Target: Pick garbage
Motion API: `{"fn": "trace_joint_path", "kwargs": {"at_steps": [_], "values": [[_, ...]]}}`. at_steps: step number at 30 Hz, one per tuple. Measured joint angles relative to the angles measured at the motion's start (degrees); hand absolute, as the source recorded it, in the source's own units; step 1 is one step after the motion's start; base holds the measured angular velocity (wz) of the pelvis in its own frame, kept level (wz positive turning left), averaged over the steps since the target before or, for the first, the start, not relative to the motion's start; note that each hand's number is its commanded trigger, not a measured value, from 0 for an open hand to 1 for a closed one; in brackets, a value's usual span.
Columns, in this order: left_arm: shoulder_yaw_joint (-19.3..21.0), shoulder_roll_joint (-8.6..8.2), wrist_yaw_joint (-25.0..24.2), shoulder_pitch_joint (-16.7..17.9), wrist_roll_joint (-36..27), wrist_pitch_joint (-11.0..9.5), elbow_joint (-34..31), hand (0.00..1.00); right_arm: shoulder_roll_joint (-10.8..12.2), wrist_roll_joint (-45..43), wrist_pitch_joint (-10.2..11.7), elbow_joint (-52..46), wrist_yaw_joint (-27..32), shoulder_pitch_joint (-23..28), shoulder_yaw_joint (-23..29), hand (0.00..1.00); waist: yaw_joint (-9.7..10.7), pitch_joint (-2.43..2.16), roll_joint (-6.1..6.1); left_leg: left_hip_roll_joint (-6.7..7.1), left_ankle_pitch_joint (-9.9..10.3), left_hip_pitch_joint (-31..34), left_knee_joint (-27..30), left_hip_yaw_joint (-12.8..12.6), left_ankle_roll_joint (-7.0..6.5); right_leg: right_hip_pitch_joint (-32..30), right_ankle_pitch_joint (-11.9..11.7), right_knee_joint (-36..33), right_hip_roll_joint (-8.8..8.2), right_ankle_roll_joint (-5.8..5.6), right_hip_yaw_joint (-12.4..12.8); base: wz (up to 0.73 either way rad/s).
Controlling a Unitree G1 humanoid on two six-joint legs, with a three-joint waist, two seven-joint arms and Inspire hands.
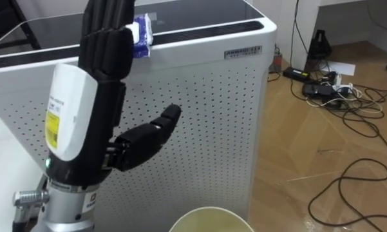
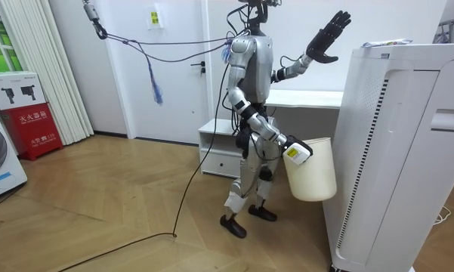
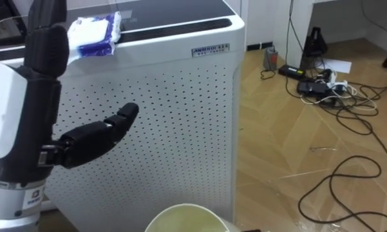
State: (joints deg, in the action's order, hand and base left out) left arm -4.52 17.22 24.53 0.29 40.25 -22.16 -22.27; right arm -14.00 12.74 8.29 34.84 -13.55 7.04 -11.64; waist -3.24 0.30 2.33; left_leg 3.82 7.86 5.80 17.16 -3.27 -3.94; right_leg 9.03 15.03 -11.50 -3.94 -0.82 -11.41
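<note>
Hovering before the white perforated purifier (image 1: 206,109), left hand (image 1: 84,119) has fingers straight, thumb spread, holding nothing. Crinkled blue-white packet (image 1: 141,35) lies on the purifier's top edge, near the fingertips. Right hand (image 2: 294,151) sits at the cream bucket (image 2: 313,170) rim beside the purifier; can't tell its grip.

Left arm (image 2: 290,67): raised forward and up, elbow bent.
Left hand (image 1: 90,84): lifted high, back toward the head camera, holding nothing.
Left fingers (image 1: 106,26): straight, together, pointing up.
Left thumb (image 1: 148,136): spread sideways toward the robot's right.
Right arm (image 2: 258,125): lowered, reaching forward.
Right hand (image 2: 290,145): low, before the thighs.
</note>
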Motion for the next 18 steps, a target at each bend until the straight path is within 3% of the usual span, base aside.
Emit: {"fn": "trace_joint_path", "kwargs": {"at_steps": [7,13,18], "values": [[0.3,0.16,-1.9,-0.1,0.0,1.0,0.0,0.00,0.0,-0.3,-0.2,0.0,-0.3,0.0,0.0,1.00,0.0,0.29,0.40,0.04,-0.1,-0.2,-0.3,0.0,0.07,0.1,0.0,0.0,-0.01,0.00,0.1,0.00],[0.9,1.74,-2.8,-0.1,0.0,1.0,-0.1,0.00,-0.2,-1.8,-0.2,0.0,-0.4,0.0,0.0,1.00,0.0,0.30,0.43,0.09,-0.5,-0.4,-1.2,0.0,0.29,0.1,-0.1,0.7,-0.01,0.20,0.0,0.00],[2.1,1.94,-2.8,-0.6,0.8,0.9,-0.1,0.00,-0.9,-1.8,-0.2,0.0,-0.4,0.0,0.0,1.00,-0.1,0.28,0.50,0.14,-0.6,-0.4,-1.7,0.0,0.34,0.0,-0.2,0.9,-0.03,0.26,-0.2,0.02]]}}
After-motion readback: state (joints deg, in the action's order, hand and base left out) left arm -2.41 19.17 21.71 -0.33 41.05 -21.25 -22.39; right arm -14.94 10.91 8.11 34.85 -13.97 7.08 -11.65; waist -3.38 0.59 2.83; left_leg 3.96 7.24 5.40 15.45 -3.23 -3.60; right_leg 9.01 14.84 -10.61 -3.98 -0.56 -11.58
